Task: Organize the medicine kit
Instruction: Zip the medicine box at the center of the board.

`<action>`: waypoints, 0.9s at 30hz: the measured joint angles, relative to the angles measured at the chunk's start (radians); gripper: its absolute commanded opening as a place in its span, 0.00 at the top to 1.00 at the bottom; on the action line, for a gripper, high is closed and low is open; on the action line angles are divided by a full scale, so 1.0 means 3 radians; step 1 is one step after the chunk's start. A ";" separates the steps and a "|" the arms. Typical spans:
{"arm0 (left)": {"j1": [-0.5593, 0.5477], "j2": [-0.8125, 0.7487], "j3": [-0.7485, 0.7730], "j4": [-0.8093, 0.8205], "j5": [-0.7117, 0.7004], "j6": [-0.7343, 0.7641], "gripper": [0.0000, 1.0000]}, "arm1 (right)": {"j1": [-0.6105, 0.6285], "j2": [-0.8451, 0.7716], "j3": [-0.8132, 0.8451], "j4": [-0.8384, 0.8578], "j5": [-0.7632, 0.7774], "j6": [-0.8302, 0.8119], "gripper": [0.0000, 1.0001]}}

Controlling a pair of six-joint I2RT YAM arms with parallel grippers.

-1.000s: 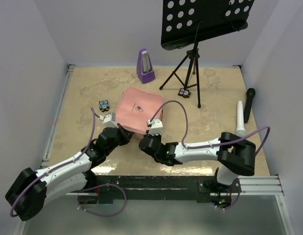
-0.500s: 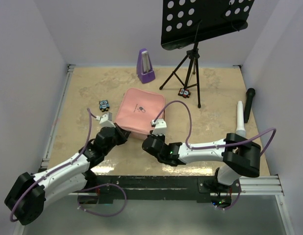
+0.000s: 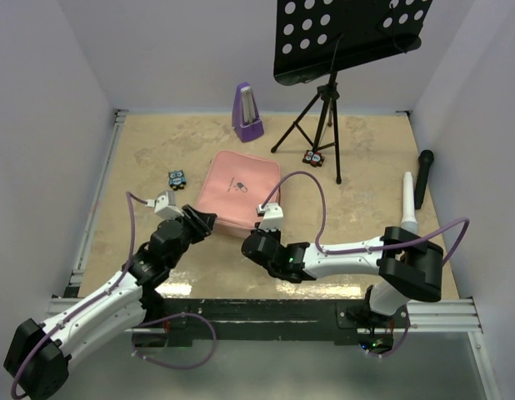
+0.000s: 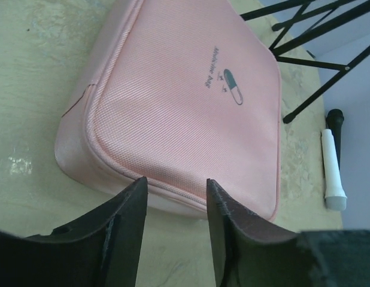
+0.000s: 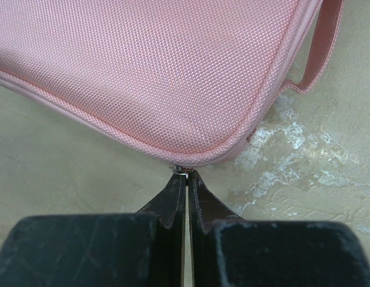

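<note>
The beige, mottled table [image 3: 141,150] carries a pink medicine kit [image 3: 237,193] lying flat and closed. Behind the kit stands a purple metronome [image 3: 247,112]. A black music stand [image 3: 322,117] stands behind and to the right of the kit. One small owl figure lies just left of the kit, another [image 3: 313,157] to its right. Well to the right of the kit lie a white tube [image 3: 407,202] and a black microphone [image 3: 423,177].

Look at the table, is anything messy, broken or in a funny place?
Nothing looks spilled or broken. But one small owl figure lies loose, left of the closed medicine kit, and another owl figure sits by the feet of the music stand. Both are outside the kit. The kit lies slanted too.
</note>
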 measured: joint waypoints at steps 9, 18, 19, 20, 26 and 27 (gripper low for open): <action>0.0019 0.0136 0.0032 -0.0465 0.0006 -0.0170 0.02 | 0.0000 0.0000 0.0000 0.0000 -0.0001 -0.0001 1.00; 0.0066 0.0326 0.0058 -0.0375 0.0000 -0.0225 0.12 | 0.0000 -0.0058 -0.0053 -0.0017 -0.0013 -0.0001 1.00; 0.0080 0.0371 0.0069 -0.0343 0.0001 -0.0228 0.12 | 0.0000 -0.0065 -0.0053 -0.0019 -0.0013 -0.0001 1.00; 0.0090 0.0413 0.0079 -0.0308 0.0003 -0.0233 0.13 | 0.0000 -0.0067 -0.0053 -0.0017 -0.0014 -0.0003 1.00; 0.0169 0.0621 0.0109 -0.0086 0.0039 -0.0292 0.26 | 0.0000 -0.0067 -0.0066 0.0004 -0.0018 -0.0009 1.00; 0.0183 0.0651 0.0116 -0.0055 0.0052 -0.0295 0.31 | 0.0000 -0.0067 -0.0070 0.0009 -0.0020 -0.0010 1.00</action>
